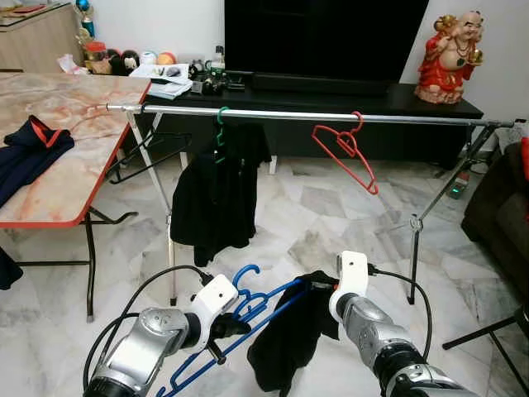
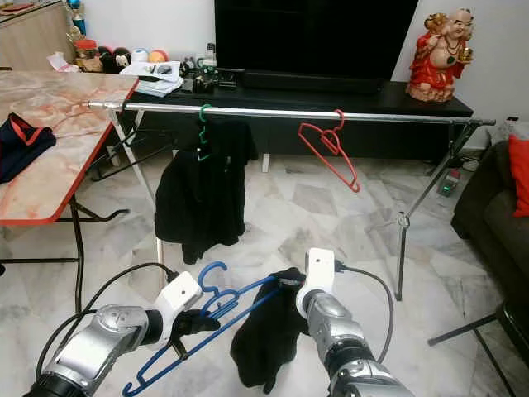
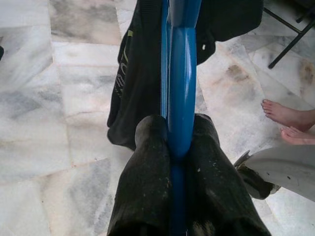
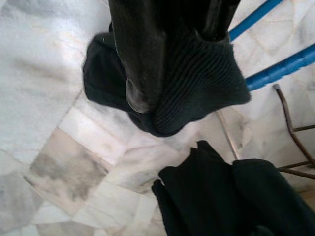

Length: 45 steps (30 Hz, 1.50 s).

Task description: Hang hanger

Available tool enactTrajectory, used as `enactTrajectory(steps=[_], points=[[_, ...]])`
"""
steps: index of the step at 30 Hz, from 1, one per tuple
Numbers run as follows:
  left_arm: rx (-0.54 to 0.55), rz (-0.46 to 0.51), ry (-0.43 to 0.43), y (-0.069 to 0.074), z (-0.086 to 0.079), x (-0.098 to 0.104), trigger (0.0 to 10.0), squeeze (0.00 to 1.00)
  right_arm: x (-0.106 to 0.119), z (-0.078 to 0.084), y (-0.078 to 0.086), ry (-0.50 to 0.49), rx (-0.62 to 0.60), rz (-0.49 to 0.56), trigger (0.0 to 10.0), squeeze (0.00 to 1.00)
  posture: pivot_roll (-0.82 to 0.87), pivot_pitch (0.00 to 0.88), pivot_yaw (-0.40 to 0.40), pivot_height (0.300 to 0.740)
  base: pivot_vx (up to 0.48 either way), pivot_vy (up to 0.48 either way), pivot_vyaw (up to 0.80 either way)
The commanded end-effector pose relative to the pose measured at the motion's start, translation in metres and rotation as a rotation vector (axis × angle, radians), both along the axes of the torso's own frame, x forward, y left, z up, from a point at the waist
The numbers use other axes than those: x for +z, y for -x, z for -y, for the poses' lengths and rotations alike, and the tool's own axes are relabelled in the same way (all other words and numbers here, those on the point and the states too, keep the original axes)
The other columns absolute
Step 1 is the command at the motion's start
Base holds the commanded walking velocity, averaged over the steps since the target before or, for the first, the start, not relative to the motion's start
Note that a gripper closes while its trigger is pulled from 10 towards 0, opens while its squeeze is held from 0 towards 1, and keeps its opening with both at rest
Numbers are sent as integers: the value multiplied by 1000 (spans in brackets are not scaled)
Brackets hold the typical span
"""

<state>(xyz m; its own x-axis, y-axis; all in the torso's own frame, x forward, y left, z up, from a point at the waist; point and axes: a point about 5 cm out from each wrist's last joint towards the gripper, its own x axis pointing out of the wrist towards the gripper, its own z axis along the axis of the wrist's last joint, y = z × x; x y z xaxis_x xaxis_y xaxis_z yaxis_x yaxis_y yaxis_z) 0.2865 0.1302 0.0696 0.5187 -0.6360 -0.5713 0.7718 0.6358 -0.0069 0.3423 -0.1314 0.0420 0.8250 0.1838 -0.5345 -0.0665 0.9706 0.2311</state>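
Between left jaws, blue hanger (image 3: pixel 181 98) pinched

Blue hanger (image 1: pixel 248 318), black garment (image 1: pixel 289 339), red hanger (image 1: pixel 351 153), possibly grey-veined floor (image 1: pixel 322 215).

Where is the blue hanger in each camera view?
Left eye view: blue hanger low centre, between both hands.
Right eye view: low centre-left.
Left wrist view: blue bar clamped between the fingers.
Right wrist view: blue bars at the edge.
Shared landmark: the black garment draped on it.
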Motion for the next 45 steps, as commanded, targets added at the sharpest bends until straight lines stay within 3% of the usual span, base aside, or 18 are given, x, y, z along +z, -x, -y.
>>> enactTrajectory(steps=[1,5,10,17,25,33,41,45], points=[[-18,27,4,-3,0,7,10000,0,11,0,-6,10,33,64,10000,0,113,0,-67,740,0,0,0],[-57,5,26,1,1,8,10000,0,28,-6,-15,31,123,185,10000,0,116,0,-66,740,0,0,0],[-93,-3,53,5,1,9,10000,0,40,-5,-20,50,156,244,10000,0,114,0,-66,740,0,0,0],[-69,11,49,2,2,9,10000,0,32,-4,-15,151,293,200,10000,0,113,0,-68,740,0,0,0],[11,49,-39,-8,-2,3,10000,0,26,-9,-9,102,281,171,10000,0,110,0,-67,740,0,0,0],[10,48,-50,-7,-4,2,10000,0,42,-13,-12,74,335,265,10000,0,107,0,-66,740,0,0,0],[25,55,-37,-11,-3,1,10000,0,50,-20,2,64,602,310,10000,0,101,0,-66,740,0,0,0],[25,54,-35,-11,-4,1,10000,0,56,-14,8,56,666,350,10000,0,100,0,-64,740,0,0,0]])
